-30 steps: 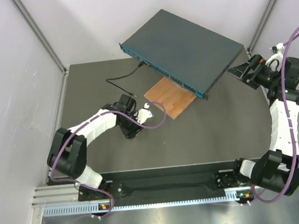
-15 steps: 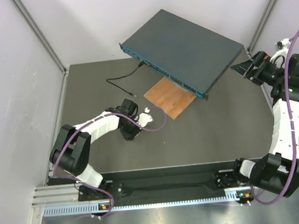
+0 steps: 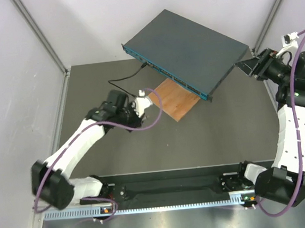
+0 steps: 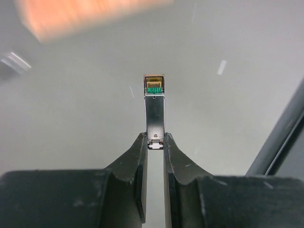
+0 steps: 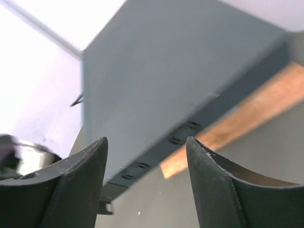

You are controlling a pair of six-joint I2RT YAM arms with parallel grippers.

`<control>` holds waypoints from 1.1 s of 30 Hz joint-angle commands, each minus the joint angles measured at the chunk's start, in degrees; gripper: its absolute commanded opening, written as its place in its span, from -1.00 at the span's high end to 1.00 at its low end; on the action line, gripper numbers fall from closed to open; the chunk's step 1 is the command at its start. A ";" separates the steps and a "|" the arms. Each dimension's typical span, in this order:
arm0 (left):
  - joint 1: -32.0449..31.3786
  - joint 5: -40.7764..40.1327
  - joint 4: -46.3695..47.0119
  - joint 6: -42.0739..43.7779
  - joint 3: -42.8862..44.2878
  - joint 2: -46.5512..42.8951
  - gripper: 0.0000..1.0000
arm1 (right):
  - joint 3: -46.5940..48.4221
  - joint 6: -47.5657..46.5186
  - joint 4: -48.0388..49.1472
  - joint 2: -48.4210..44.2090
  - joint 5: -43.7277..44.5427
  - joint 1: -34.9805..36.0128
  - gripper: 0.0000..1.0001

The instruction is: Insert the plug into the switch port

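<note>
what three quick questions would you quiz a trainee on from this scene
1. True or false: the left gripper is pinching a small metal module by one end.
2. What lies partly under the front edge of the network switch? A: a wooden board. B: a blue cloth. C: a cardboard box.
3. Fill in: the right gripper faces the switch with its jaws ___ and nothing between them.

Key: 1 true; 2 A; 3 open.
</note>
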 commanded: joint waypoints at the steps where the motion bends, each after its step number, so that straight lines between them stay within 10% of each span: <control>1: 0.16 9.01 4.09 -5.22 3.93 -10.55 1.00 | 2.90 0.40 7.08 -1.75 0.44 5.01 -0.29; 19: -0.01 5.15 8.93 -7.08 14.39 -12.86 1.00 | 15.64 -6.71 6.47 14.77 7.21 50.79 -0.15; 33: 0.07 4.62 8.04 -5.49 15.88 -12.60 1.00 | 22.06 -11.20 1.37 25.41 13.80 63.91 -0.11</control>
